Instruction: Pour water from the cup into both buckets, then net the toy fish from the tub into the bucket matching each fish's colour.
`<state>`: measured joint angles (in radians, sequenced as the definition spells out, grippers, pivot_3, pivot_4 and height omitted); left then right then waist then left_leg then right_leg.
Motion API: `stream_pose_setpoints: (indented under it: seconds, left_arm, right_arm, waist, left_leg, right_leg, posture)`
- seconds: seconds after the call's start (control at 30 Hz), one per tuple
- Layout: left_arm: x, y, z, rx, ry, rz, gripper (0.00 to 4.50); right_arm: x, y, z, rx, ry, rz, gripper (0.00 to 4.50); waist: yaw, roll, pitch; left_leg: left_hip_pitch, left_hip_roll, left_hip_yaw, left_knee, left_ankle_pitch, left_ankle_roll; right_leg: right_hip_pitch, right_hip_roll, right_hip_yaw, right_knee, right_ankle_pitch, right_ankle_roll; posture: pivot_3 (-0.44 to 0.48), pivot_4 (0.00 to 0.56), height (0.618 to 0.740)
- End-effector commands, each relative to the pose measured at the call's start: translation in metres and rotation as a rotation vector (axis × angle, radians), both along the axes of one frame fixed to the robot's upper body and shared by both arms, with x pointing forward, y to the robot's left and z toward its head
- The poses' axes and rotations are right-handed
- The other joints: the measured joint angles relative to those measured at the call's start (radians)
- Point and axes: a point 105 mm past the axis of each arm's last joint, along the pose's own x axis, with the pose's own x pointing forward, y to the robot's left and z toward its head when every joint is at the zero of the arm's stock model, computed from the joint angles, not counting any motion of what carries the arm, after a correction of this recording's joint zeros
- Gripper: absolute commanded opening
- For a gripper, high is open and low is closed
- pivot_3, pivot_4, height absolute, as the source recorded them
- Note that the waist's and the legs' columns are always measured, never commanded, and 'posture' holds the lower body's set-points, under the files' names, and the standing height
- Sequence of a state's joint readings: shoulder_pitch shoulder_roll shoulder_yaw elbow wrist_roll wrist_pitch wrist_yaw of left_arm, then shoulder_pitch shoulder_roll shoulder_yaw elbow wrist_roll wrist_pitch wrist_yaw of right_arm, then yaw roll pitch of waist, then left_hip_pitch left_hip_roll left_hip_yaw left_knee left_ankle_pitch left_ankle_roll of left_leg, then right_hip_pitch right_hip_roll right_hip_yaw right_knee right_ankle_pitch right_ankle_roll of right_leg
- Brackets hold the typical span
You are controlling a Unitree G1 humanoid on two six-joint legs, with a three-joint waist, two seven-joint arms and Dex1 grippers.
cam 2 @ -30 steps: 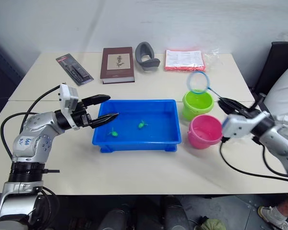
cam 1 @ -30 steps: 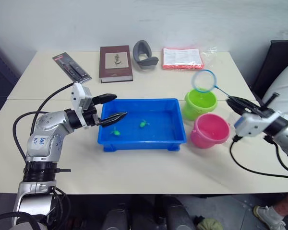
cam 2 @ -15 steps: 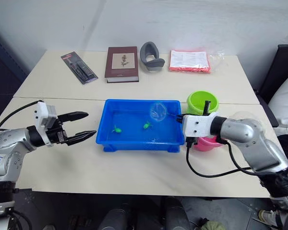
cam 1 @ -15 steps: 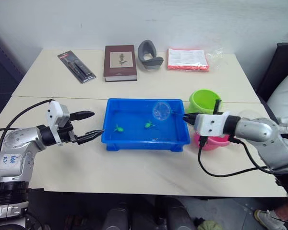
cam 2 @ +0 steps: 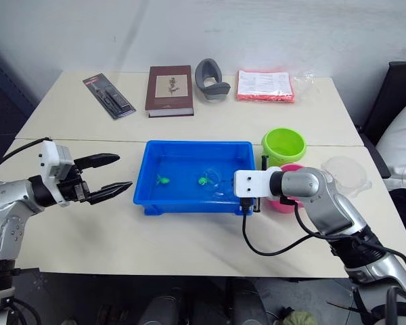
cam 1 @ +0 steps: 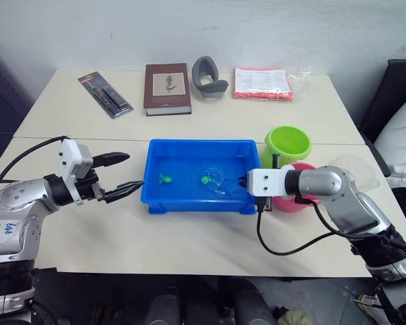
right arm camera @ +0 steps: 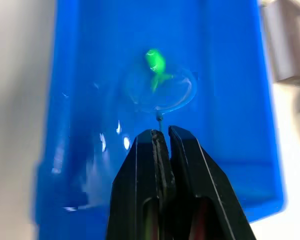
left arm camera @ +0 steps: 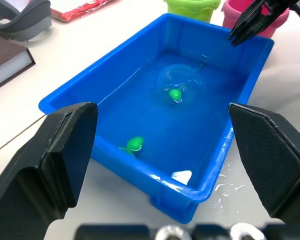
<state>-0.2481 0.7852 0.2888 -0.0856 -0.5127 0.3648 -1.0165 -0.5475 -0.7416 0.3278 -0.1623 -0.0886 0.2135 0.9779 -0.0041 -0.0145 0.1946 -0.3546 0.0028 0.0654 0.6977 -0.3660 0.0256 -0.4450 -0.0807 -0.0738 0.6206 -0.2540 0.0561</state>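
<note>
Round mesh net (right arm camera: pixel 160 91) around green fish (right arm camera: pixel 155 61) in glossy rectangular tub (cam 1: pixel 193 201)

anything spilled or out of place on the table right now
Small water splashes lie on the table just outside the tub, near its corner. Nothing else stands out; both buckets stand upright.

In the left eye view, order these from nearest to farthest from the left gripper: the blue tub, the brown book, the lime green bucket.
Measured from the left gripper:
1. Blue tub, just beside the fingertips.
2. Brown book, at the table's far side.
3. Lime green bucket, beyond the tub's far end.
</note>
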Motion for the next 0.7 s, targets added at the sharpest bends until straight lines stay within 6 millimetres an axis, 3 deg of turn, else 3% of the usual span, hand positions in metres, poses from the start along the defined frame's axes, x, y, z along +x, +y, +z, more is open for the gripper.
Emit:
stream_pose_setpoints:
  seconds: [0.03, 0.17, 0.27, 0.47, 0.57, 0.7]
  left_arm:
    - [-0.008, 0.006, 0.012, 0.030, -0.028, -0.007, 4.49]
    - [-0.006, 0.010, 0.017, 0.036, -0.036, 0.006, 4.49]
    - [-0.004, 0.006, 0.026, 0.015, -0.056, -0.001, 4.49]
    - [0.000, -0.007, 0.033, -0.018, -0.076, -0.026, 4.49]
    - [0.001, -0.015, 0.028, 0.003, -0.049, -0.058, 4.49]
    - [0.004, -0.025, 0.025, -0.004, -0.044, -0.090, 4.49]
  right_arm:
    - [-0.010, 0.011, 0.015, 0.205, 0.148, -0.042, 0.00]
    - [-0.013, 0.011, 0.019, 0.287, 0.224, -0.077, 0.00]
    - [-0.016, 0.005, 0.036, 0.420, 0.271, -0.100, 0.00]
    - [-0.020, -0.025, 0.061, 0.559, 0.288, -0.162, 0.00]
    - [-0.022, -0.037, 0.073, 0.639, 0.252, -0.167, 0.00]
    - [-0.026, -0.052, 0.072, 0.696, 0.219, -0.184, 0.00]
  waist:
    - [-0.002, 0.000, 0.000]
    - [-0.001, 0.000, 0.000]
    - [0.004, 0.000, 0.000]
    - [0.002, 0.000, 0.000]
    - [0.002, 0.000, 0.000]
    - [0.001, 0.000, 0.000]
  left_leg:
    - [0.000, 0.000, 0.000, 0.000, 0.000, 0.000]
    - [0.000, 0.000, 0.000, 0.000, 0.000, 0.000]
    - [0.000, 0.000, -0.001, 0.000, 0.000, 0.000]
    - [-0.001, 0.000, -0.002, 0.000, -0.001, 0.001]
    - [-0.001, -0.001, -0.001, -0.001, -0.001, 0.001]
    - [-0.001, 0.000, -0.001, -0.001, -0.001, 0.001]
  right_leg:
    - [0.000, 0.000, 0.000, 0.000, 0.000, 0.000]
    - [0.000, 0.000, 0.000, 0.000, 0.000, 0.000]
    - [0.000, -0.001, 0.000, 0.000, 0.000, 0.000]
    - [0.000, -0.001, -0.001, 0.000, 0.000, 0.000]
    - [0.000, -0.001, -0.001, 0.000, 0.000, 0.000]
    - [0.000, 0.000, -0.001, 0.000, 0.000, 0.000]
  posture:
    - [0.000, 0.150, 0.740]
    - [0.000, 0.150, 0.740]
    - [0.000, 0.150, 0.740]
    - [0.000, 0.150, 0.740]
    - [0.000, 0.150, 0.740]
    - [0.000, 0.150, 0.740]
